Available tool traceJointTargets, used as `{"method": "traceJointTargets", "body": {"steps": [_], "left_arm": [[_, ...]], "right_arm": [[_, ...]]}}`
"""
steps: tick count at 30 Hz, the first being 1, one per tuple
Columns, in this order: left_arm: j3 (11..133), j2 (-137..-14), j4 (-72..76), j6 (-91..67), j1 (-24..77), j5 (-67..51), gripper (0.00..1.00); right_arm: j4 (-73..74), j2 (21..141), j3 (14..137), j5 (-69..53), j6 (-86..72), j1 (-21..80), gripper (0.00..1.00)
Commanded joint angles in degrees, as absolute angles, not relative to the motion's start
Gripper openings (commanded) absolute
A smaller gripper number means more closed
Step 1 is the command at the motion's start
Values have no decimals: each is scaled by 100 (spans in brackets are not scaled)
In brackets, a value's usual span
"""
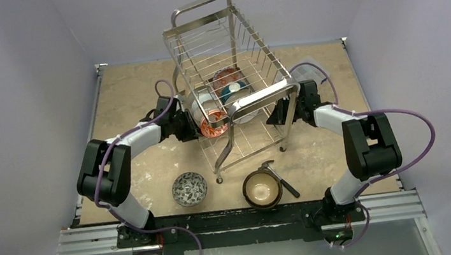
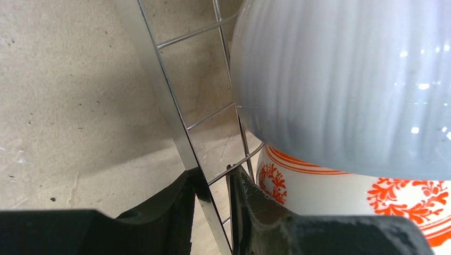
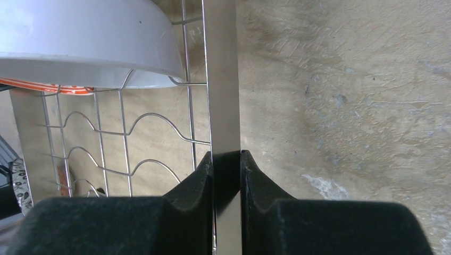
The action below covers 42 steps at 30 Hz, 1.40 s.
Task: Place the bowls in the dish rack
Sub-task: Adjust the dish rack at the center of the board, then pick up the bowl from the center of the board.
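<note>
The chrome dish rack [image 1: 236, 43] stands mid-table with both arms at its sides. My left gripper [image 1: 192, 126] [image 2: 211, 183] is shut on a flat side bar [image 2: 159, 79] of the rack. A white ribbed bowl [image 2: 340, 79] and a red-and-white bowl [image 2: 330, 186] sit just inside. My right gripper [image 1: 280, 113] [image 3: 226, 159] is shut on the opposite flat bar [image 3: 220, 79], a white bowl [image 3: 80, 37] to its left. In the rack lie the red-and-white bowl [image 1: 213, 124], the white one [image 1: 202, 101], a teal one [image 1: 233, 90] and a red-patterned one [image 1: 225, 76].
Two bowls sit on the table in front of the rack: a grey patterned one [image 1: 189, 188] and a dark brown one with a cream inside [image 1: 262, 189]. A black-handled tool [image 1: 282, 179] lies beside the brown bowl. Walls enclose the table on three sides.
</note>
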<state>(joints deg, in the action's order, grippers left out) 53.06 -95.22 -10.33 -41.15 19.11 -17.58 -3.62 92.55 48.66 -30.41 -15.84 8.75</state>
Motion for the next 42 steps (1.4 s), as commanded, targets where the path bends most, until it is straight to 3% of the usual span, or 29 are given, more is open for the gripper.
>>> {"method": "traceJointTargets", "body": {"steps": [1,4,7,11,14,16,22,29,36,42], "left_arm": [[5680,-9472,-229,-3524,1830,-2028,19],[5648,-9355,-602,-3267,1786,-1627,23],[5473,-8852,-864,-3145,1782,-1244,40],[5207,-8026,-1110,-3199,1781,-1027,61],[4942,-7341,-1263,-3457,1775,-903,90],[4735,-6960,-1413,-3604,1769,-792,95],[4507,-5971,-2557,-4097,1772,-108,98],[4209,-4797,-4591,-5350,1780,482,97],[3544,-3618,-5655,-6118,1779,-438,95],[3247,-2983,-5758,-5995,1776,-982,88]], "right_arm": [[-1001,9109,4555,-4175,-2718,1062,0],[-1164,9042,4335,-4045,-2810,1057,0],[-998,8784,4256,-3914,-2834,1057,7],[-767,8390,4381,-3658,-2777,1055,37],[-485,8154,4466,-3567,-2696,1055,58],[-300,7988,4510,-3430,-2636,1055,67],[-18,7700,4597,-3030,-2504,1046,87],[-18,7529,4524,-2862,-2533,1047,97],[447,7569,4689,-2973,-2345,1009,99],[588,7480,4520,-3309,-2303,993,96]]}}
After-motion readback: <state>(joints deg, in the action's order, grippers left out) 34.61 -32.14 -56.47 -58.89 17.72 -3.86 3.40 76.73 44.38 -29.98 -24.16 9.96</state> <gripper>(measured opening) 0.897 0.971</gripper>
